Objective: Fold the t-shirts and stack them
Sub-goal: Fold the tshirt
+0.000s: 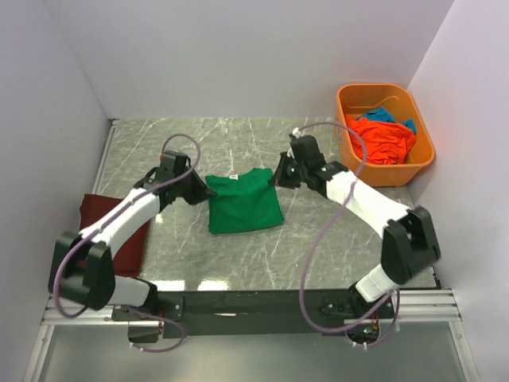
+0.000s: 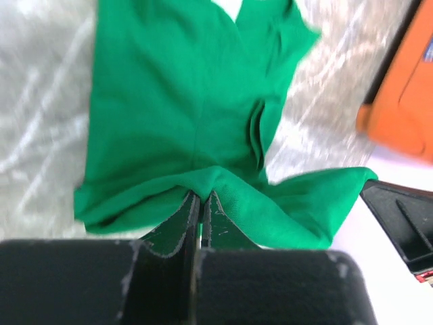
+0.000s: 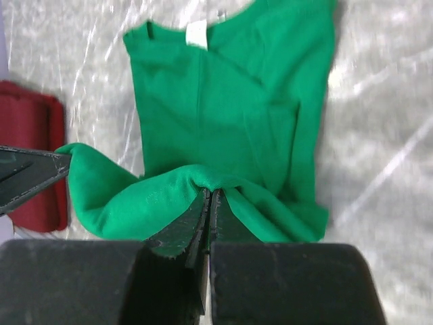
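Left end effector (image 1: 205, 191) and right end effector (image 1: 276, 179) are each clamping opposite side edges of the green shirt (image 1: 243, 205), which is held up above mid-tabletop (image 1: 334, 239). It's looking light, limp and grippy, so hems and folded edges are looking like the best hold.

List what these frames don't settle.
- Red shirt: top view, left arm crosses it; right wrist view, left edge cuts it. Fold state unclear.
- Clothes in the orange tub: top view, bunched together, tub wall hides the lower ones; count unclear.
- Green shirt: every view, its top layer hides the layers beneath.
- Tub, left wrist view: blurred, cut by the right edge.
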